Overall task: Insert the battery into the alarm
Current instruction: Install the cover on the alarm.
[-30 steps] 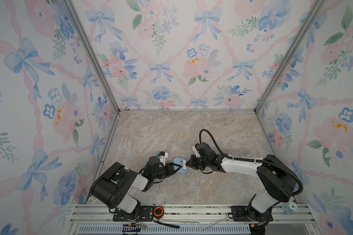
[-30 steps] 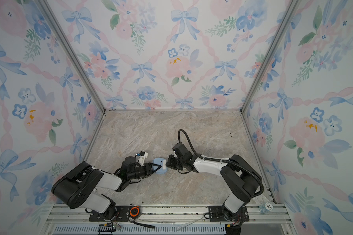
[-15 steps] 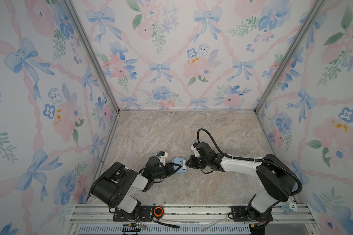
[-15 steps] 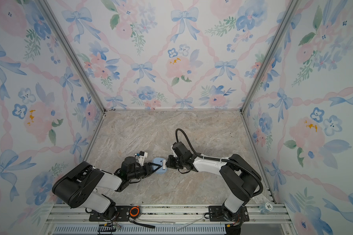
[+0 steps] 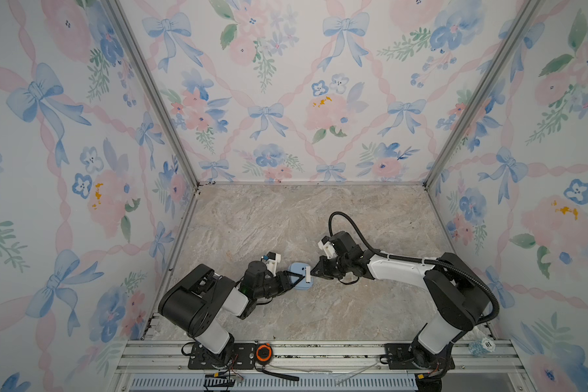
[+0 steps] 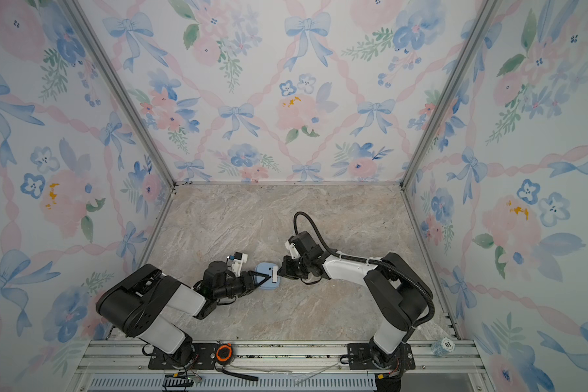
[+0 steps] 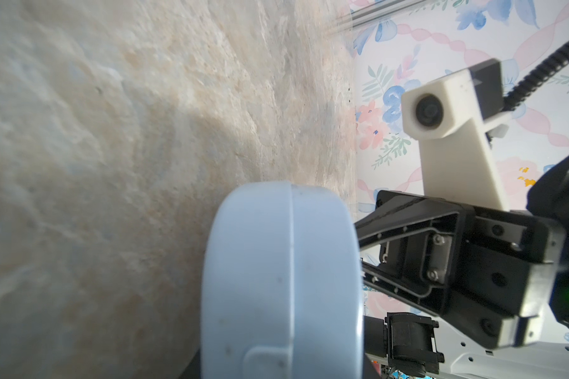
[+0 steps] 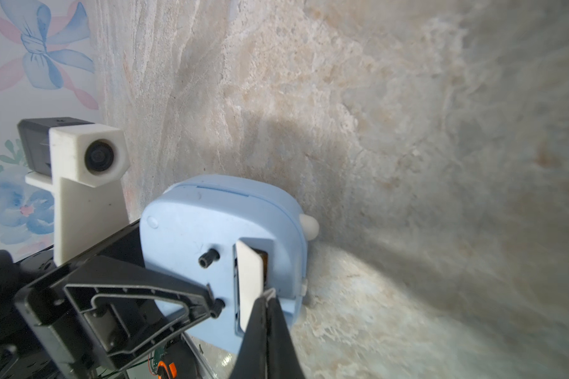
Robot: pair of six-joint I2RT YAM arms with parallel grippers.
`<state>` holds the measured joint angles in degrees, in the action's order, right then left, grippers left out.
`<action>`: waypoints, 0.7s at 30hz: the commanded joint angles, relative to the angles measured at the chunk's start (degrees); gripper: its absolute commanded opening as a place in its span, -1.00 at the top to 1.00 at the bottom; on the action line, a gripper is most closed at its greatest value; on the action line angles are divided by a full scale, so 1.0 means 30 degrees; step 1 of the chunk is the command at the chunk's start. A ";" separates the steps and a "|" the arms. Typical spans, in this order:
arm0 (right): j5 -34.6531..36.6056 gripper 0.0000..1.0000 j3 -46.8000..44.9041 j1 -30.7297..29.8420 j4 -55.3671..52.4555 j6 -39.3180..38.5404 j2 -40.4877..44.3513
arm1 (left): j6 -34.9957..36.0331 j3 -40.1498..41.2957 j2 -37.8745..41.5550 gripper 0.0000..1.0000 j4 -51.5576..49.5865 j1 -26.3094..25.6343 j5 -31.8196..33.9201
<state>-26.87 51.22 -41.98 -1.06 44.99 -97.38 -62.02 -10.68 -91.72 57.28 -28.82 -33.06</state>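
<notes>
Seating white cover (image 8: 249, 279) on alarm (image 8: 191, 236) slot — pinched in right gripper (image 8: 270, 297), alarm clamped in left gripper (image 5: 297, 280) — next, probably pressing flush.

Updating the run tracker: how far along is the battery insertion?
Apparently done: a copper-orange battery end shows inside the slot of the pale-blue rounded-square alarm clock. In hand: the left gripper clamps the clock on edge, and the right gripper pinches the small white plastic cover, tilted over the slot. Left: seat the cover flush, then release.
</notes>
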 commanded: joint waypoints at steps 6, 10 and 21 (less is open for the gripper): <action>-0.1555 1.00 -0.0192 0.0587 -0.0741 -0.0192 -0.1463 | 0.2040 0.0363 -0.1499 1.00 -0.4047 -0.0824 -0.1164; -0.1736 1.00 -0.0304 0.0633 -0.1173 -0.0675 -0.1276 | 0.2070 0.0397 -0.1415 1.00 -0.4055 -0.0736 -0.1222; -0.1799 1.00 -0.1999 0.0626 0.0903 0.0191 0.0718 | 0.2440 0.0386 -0.2516 1.00 -0.3278 -0.0446 -0.1364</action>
<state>-32.60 47.42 -39.46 0.19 44.56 -95.83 -59.16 -11.68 -94.76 59.33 -29.26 -36.49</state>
